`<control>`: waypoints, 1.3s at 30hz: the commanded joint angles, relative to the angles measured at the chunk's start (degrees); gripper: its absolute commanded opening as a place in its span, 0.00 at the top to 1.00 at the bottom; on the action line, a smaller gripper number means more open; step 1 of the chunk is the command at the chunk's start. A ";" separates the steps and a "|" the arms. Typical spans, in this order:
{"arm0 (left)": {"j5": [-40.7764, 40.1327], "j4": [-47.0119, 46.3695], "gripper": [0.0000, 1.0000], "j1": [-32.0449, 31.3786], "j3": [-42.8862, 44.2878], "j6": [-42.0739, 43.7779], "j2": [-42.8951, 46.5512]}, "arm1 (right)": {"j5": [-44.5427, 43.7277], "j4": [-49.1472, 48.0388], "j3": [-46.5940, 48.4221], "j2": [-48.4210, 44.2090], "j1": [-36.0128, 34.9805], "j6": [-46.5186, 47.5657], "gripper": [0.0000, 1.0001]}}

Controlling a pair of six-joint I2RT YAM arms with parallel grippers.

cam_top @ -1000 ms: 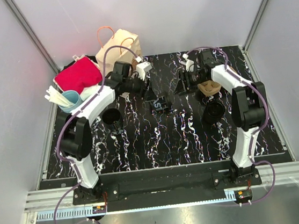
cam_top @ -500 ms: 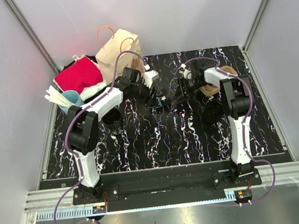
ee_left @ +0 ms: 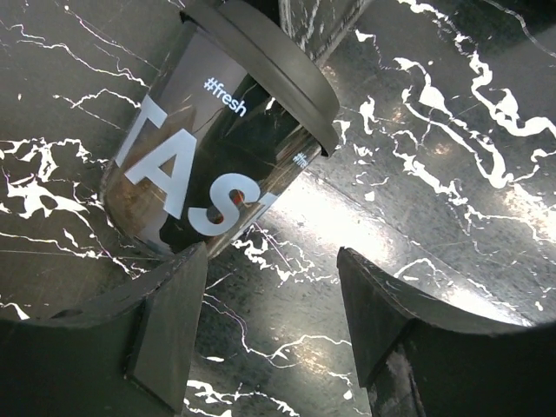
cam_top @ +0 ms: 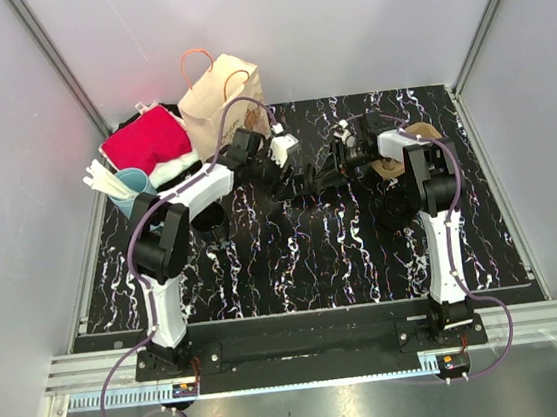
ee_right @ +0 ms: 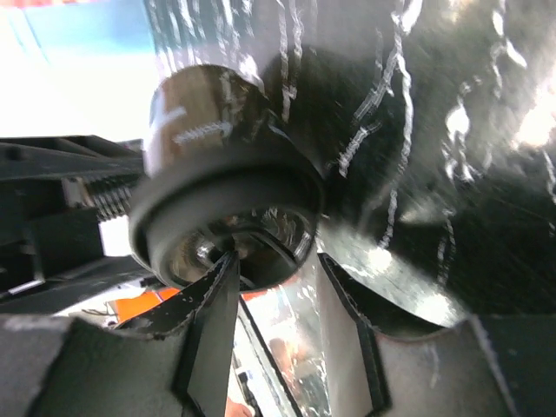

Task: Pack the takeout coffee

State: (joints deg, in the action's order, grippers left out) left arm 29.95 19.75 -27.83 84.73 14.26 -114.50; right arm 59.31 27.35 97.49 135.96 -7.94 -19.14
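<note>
A black takeout coffee cup (ee_left: 217, 139) with a black lid and white lettering lies on its side on the marble table, mid-back in the top view (cam_top: 302, 182). My left gripper (ee_left: 269, 321) is open and empty, low over the table, with the cup just beyond its left finger (ee_left: 169, 326). My right gripper (ee_right: 278, 321) is partly closed and faces the cup's lid (ee_right: 226, 200), its left finger (ee_right: 208, 321) overlapping the lid rim. In the top view both grippers, left (cam_top: 283, 178) and right (cam_top: 318, 182), meet at the cup. A brown paper bag (cam_top: 225, 89) stands at the back left.
A brown cardboard cup carrier (cam_top: 390, 166) sits at the back right with a black cup (cam_top: 396, 207) in front of it. Another black cup (cam_top: 206, 218) stands left of centre. A red cloth (cam_top: 145, 141) and a blue cup with sticks (cam_top: 130, 188) are at the far left.
Both grippers have moved inward and down toward the lying cup, the left from the bag side, the right from the carrier side. The cup has shifted slightly toward the back.
</note>
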 commanded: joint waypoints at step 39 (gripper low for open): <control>3.26 8.20 0.31 3.22 20.38 0.42 -11.09 | -21.24 -31.30 -34.47 -35.68 -9.10 47.60 0.40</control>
State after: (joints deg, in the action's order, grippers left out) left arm 29.87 25.08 -25.34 100.25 16.45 -122.85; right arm 41.28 5.78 64.55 103.92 -14.96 20.82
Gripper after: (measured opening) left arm 0.686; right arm 0.610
